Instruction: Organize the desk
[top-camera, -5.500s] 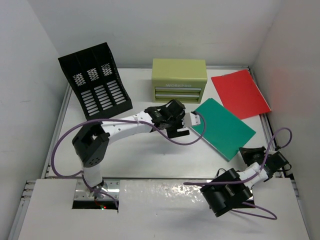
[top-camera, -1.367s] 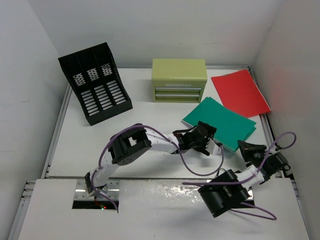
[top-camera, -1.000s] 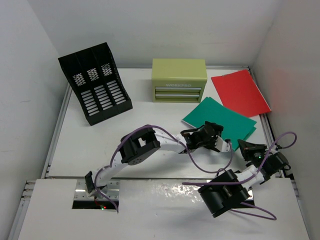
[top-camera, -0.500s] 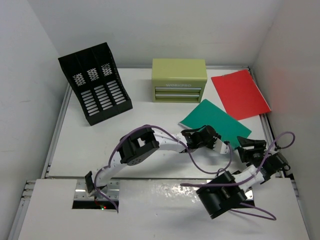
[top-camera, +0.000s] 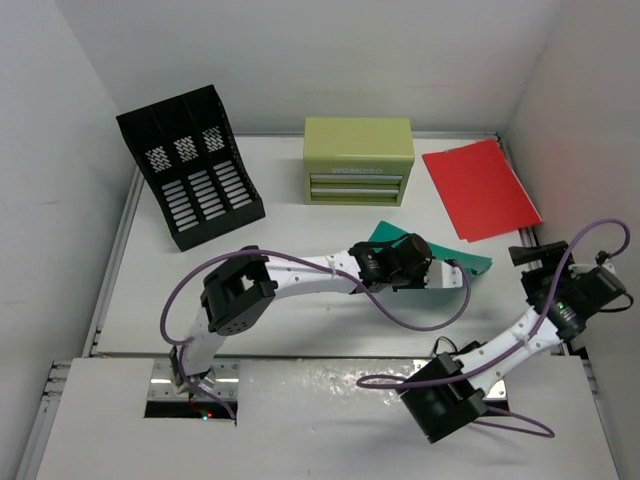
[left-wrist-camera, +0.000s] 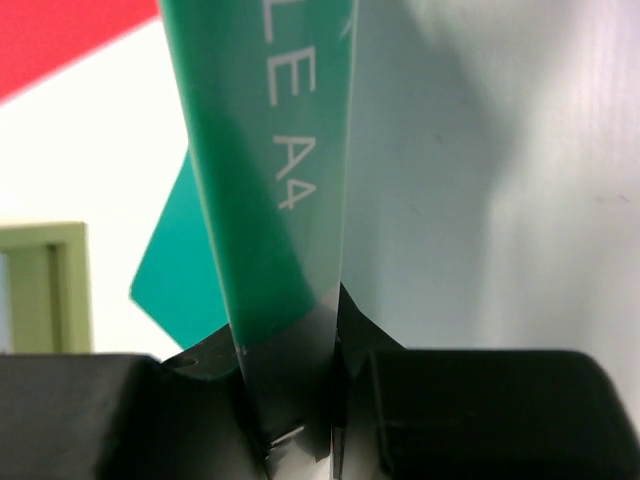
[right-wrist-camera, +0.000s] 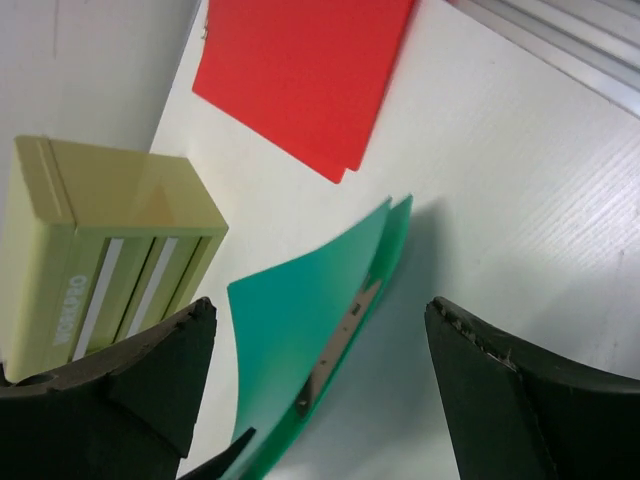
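Green folder (left-wrist-camera: 270, 180) now stands up on its edge, lifted off the desk (top-camera: 300, 225). Our left gripper (left-wrist-camera: 300, 400) has pinched it tight. Our right gripper (top-camera: 537, 256) has let go and pulled back, jaws wide. We think a move toward the red folder comes next.

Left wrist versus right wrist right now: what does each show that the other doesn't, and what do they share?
Only the left wrist view: the left gripper shut on the green folder at its edge, and white lettering ending in A4 on it. Only the right wrist view: the right gripper with open jaws, the folder's metal fastener, the two drawer fronts of the drawer chest, and the edge rail of the desk. Both: the green folder, the red folder, part of the drawer chest and the desk.
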